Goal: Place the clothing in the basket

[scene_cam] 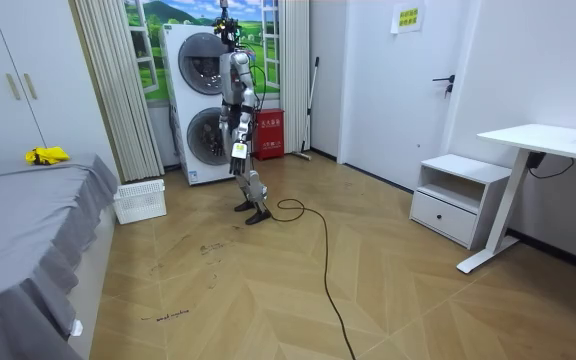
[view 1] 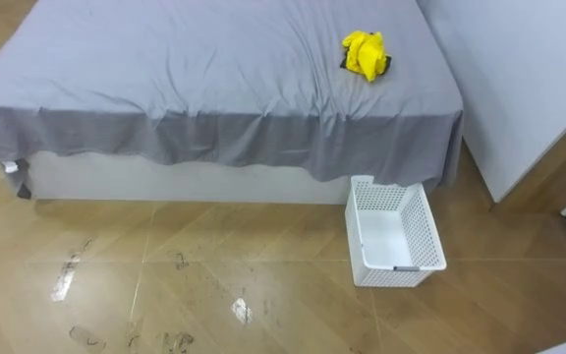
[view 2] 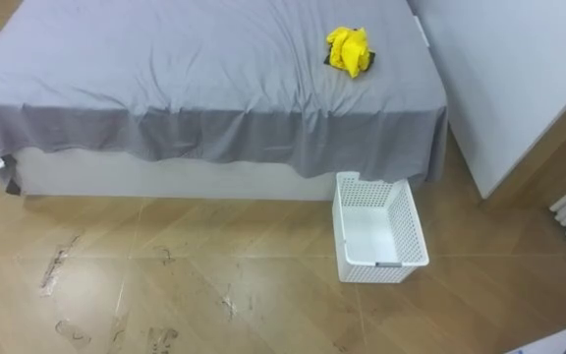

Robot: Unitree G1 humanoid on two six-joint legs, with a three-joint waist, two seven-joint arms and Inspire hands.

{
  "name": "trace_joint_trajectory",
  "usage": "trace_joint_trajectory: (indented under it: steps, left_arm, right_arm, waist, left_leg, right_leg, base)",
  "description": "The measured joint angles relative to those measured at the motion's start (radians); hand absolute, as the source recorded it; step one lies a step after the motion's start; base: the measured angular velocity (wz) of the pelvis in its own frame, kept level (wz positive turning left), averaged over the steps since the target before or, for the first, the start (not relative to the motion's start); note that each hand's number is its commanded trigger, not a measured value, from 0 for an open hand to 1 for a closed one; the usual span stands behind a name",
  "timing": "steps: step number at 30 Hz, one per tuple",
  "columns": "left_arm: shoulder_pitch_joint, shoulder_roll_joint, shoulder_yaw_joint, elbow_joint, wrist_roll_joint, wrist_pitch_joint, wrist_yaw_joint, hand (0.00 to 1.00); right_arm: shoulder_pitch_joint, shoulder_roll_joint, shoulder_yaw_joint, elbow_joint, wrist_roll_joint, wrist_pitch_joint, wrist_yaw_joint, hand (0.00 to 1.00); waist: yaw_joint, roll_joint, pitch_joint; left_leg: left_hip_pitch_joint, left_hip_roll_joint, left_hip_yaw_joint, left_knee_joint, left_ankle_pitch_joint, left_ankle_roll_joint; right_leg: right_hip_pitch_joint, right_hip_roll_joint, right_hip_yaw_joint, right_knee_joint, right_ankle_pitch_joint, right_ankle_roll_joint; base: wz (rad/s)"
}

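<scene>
None of the task is done yet. One bundle of yellow clothes (view 1: 366, 54) lies on the grey bed (view 1: 165, 79), by its near right corner as the robot looks at it. The white slatted basket (view 1: 428, 236) stands on the wooden floor, close against the bed's side below that corner, and it is empty.

The room view shows the robot standing upright in the open room in front of two stacked washing machines (scene_cam: 203, 100), well apart from the bed. Its left hand (scene_cam: 239, 151) hangs low by its hip. The fingers are too small there to tell whether they are apart or together, and nothing yellow shows in them. The clothes lie far from the fingers, across the floor and up on the mattress. The basket sits nearer the fingers than the clothes do, roughly between them and the bundle.

Everything remains, as I judge it: walk to the bed, take hold of the bundle, and drop it into the basket.

Scuffed floor lies between the fingers and the bed, with no furniture on it. A tall white panel (view 1: 519, 79) stands just beyond the bed's right edge, which may cramp the reach. A white desk (scene_cam: 548, 140) and a low cabinet (scene_cam: 453, 195) stand well away from the fingers on the other side.
</scene>
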State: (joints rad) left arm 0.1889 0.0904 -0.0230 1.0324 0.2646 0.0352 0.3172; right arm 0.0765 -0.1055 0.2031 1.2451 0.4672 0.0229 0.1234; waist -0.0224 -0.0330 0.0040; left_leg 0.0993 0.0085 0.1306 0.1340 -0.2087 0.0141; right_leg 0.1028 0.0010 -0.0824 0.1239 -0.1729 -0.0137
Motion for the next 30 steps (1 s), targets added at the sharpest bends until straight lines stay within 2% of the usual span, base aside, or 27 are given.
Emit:
trace_joint_trajectory:
  steps: [7, 9, 12, 14, 16, 17, 18, 19, 20, 21, 22, 23, 24, 25, 26, 27, 28, 29, 30]
  left_arm:
    - [-0.001, 0.008, 0.001, 0.011, -0.091, -0.005, -0.039, 0.0]
    - [0.0, 0.01, 0.013, 0.012, -0.126, -0.012, -0.049, 0.0]
    - [0.01, 0.022, 0.04, 0.011, -0.177, -0.018, -0.059, 0.0]
    - [0.012, 0.026, 0.053, 0.009, -0.222, -0.021, -0.062, 0.0]
    - [0.016, 0.035, 0.055, 0.006, -0.267, -0.022, -0.062, 0.0]
    - [0.019, 0.034, 0.055, 0.005, -0.292, -0.025, -0.062, 0.0]
    - [0.026, 0.035, 0.055, 0.006, -0.305, -0.026, -0.063, 0.0]
    - [0.036, 0.029, 0.052, 0.009, -0.322, -0.026, -0.062, 0.0]
    - [0.047, 0.026, 0.034, 0.009, -0.338, -0.027, -0.063, 0.0]
    - [0.052, 0.023, 0.031, 0.009, -0.347, -0.027, -0.064, 0.0]
    - [0.058, 0.016, 0.032, 0.009, -0.359, -0.027, -0.064, 0.0]
    - [0.067, 0.013, 0.035, 0.011, -0.366, -0.03, -0.065, 0.0]
    - [0.077, 0.01, 0.041, 0.012, -0.373, -0.038, -0.065, 0.0]
    - [0.078, 0.008, 0.041, 0.012, -0.373, -0.041, -0.065, 0.0]
    - [0.078, 0.004, 0.04, 0.011, -0.373, -0.048, -0.067, 0.0]
    - [0.073, -0.001, 0.041, 0.011, -0.372, -0.058, -0.07, 0.0]
    - [0.07, -0.006, 0.041, 0.011, -0.37, -0.063, -0.072, 0.0]
    - [0.056, -0.012, 0.041, 0.011, -0.373, -0.071, -0.076, 0.0]
    - [0.055, -0.01, 0.042, 0.013, -0.372, -0.078, -0.079, 0.0]
  right_arm:
    - [-0.001, 0.0, -0.002, 0.005, 0.002, -0.001, 0.0, 0.0]
    - [-0.001, -0.001, -0.002, 0.006, 0.003, 0.0, 0.0, 0.0]
    - [0.003, 0.0, 0.0, 0.006, 0.008, 0.0, 0.005, 0.0]
    - [0.001, -0.001, -0.003, 0.008, 0.01, -0.001, 0.005, 0.0]
    - [0.005, 0.001, -0.003, 0.007, 0.035, -0.004, 0.003, 0.0]
    - [0.008, -0.001, -0.009, 0.006, 0.043, -0.009, 0.001, 0.0]
    - [0.006, -0.001, -0.01, 0.006, 0.047, -0.01, 0.0, 0.0]
    - [0.017, -0.004, -0.012, 0.003, 0.064, -0.015, 0.0, 0.0]
    - [0.022, -0.009, -0.014, -0.001, 0.085, -0.014, -0.001, 0.0]
    - [0.023, -0.011, -0.014, -0.001, 0.086, -0.012, -0.002, 0.0]
    - [0.023, -0.014, -0.022, -0.001, 0.081, -0.009, -0.005, 0.0]
    - [0.027, -0.017, -0.024, 0.0, 0.078, -0.002, -0.01, 0.0]
    - [0.039, -0.02, -0.029, -0.002, 0.078, 0.0, -0.013, 0.0]
    - [0.045, -0.022, -0.029, -0.004, 0.079, 0.0, -0.014, 0.0]
    - [0.049, -0.024, -0.029, -0.006, 0.087, 0.0, -0.02, 0.0]
    - [0.047, -0.024, -0.039, -0.002, 0.085, 0.001, -0.026, 0.0]
    - [0.048, -0.025, -0.052, 0.001, 0.082, 0.001, -0.026, 0.0]
    - [0.038, -0.026, -0.075, 0.011, 0.081, 0.001, -0.034, 0.0]
    - [0.037, -0.024, -0.076, 0.007, 0.074, -0.001, -0.042, 0.0]
  waist:
    - [0.0, 0.0, -0.0003]
    - [0.007, 0.006, 0.0059]
    - [0.025, 0.007, 0.0063]
    - [0.029, 0.007, 0.0053]
    - [0.026, 0.007, 0.0045]
    - [0.026, 0.01, 0.0064]
    - [0.026, 0.004, 0.0099]
    - [0.028, 0.002, 0.0088]
    - [0.029, 0.001, 0.0089]
    - [0.029, -0.001, 0.0078]
    - [0.032, -0.002, 0.0066]
    - [0.046, -0.001, 0.0072]
    - [0.047, -0.001, 0.0069]
    - [0.048, -0.001, 0.007]
    - [0.049, -0.005, 0.0031]
    - [0.045, -0.019, -0.0018]
    - [0.037, -0.017, -0.0093]
    - [0.03, -0.018, -0.0072]
    - [0.033, -0.016, -0.0051]
  left_leg:
    - [0.001, 0.003, -0.002, 0.004, 0.0, -0.001]
    - [-0.004, 0.017, 0.006, 0.038, -0.021, -0.004]
    - [-0.054, 0.056, 0.013, 0.198, -0.108, -0.024]
    - [-0.089, 0.081, 0.015, 0.288, -0.134, -0.039]
    - [-0.151, 0.099, 0.02, 0.417, -0.133, -0.038]
    - [-0.206, 0.112, 0.017, 0.535, -0.119, -0.021]
    - [-0.235, 0.11, 0.01, 0.581, -0.113, -0.013]
    - [-0.282, 0.073, -0.006, 0.574, -0.112, -0.008]
    - [-0.341, 0.034, -0.002, 0.494, -0.105, -0.007]
    - [-0.373, 0.016, 0.003, 0.443, -0.093, -0.009]
    - [-0.426, -0.009, 0.006, 0.33, -0.036, -0.016]
    - [-0.457, -0.019, 0.003, 0.243, 0.059, -0.015]
    - [-0.472, -0.022, 0.002, 0.184, 0.129, -0.02]
    - [-0.48, -0.023, 0.002, 0.175, 0.162, -0.019]
    - [-0.498, -0.036, 0.014, 0.182, 0.215, 0.004]
    - [-0.527, -0.066, 0.033, 0.218, 0.207, 0.041]
    - [-0.54, -0.079, 0.045, 0.249, 0.182, 0.071]
    - [-0.557, -0.093, 0.057, 0.315, 0.131, 0.103]
    - [-0.556, -0.092, 0.071, 0.383, 0.076, 0.112]
  right_leg:
    - [-0.005, 0.001, -0.002, 0.001, 0.0, 0.0]
    - [-0.008, 0.009, -0.001, 0.016, -0.004, -0.006]
    - [-0.019, 0.036, -0.009, 0.081, -0.053, -0.025]
    - [-0.029, 0.05, -0.009, 0.11, -0.083, -0.039]
    - [-0.033, 0.053, -0.003, 0.127, -0.104, -0.054]
    - [-0.023, 0.055, 0.001, 0.136, -0.114, -0.063]
    - [-0.011, 0.051, 0.005, 0.139, -0.12, -0.067]
    - [-0.002, 0.035, 0.009, 0.145, -0.134, -0.067]
    - [-0.004, 0.016, 0.011, 0.154, -0.15, -0.061]
    - [-0.003, 0.007, 0.012, 0.155, -0.157, -0.057]
    - [0.001, -0.005, 0.02, 0.155, -0.171, -0.051]
    - [0.016, -0.022, 0.029, 0.154, -0.188, -0.047]
    - [0.043, -0.039, 0.043, 0.145, -0.208, -0.037]
    - [0.055, -0.045, 0.05, 0.142, -0.219, -0.031]
    - [0.067, -0.067, 0.055, 0.133, -0.237, -0.014]
    - [0.068, -0.102, 0.058, 0.134, -0.252, 0.013]
    - [0.068, -0.112, 0.072, 0.135, -0.261, 0.019]
    - [0.068, -0.121, 0.098, 0.132, -0.266, 0.03]
    - [0.09, -0.132, 0.104, 0.109, -0.241, 0.061]
  base:
    - [0.0]
    - [-0.1]
    - [-0.17]
    - [0.01]
    - [0.14]
    - [0.04]
    - [0.0]
    - [0.0]
    - [-0.05]
    - [-0.15]
    - [-0.37]
    - [-0.52]
    - [-0.48]
    - [-0.28]
    - [-0.04]
    - [0.06]
    - [0.2]
    - [0.04]
    - [-0.09]
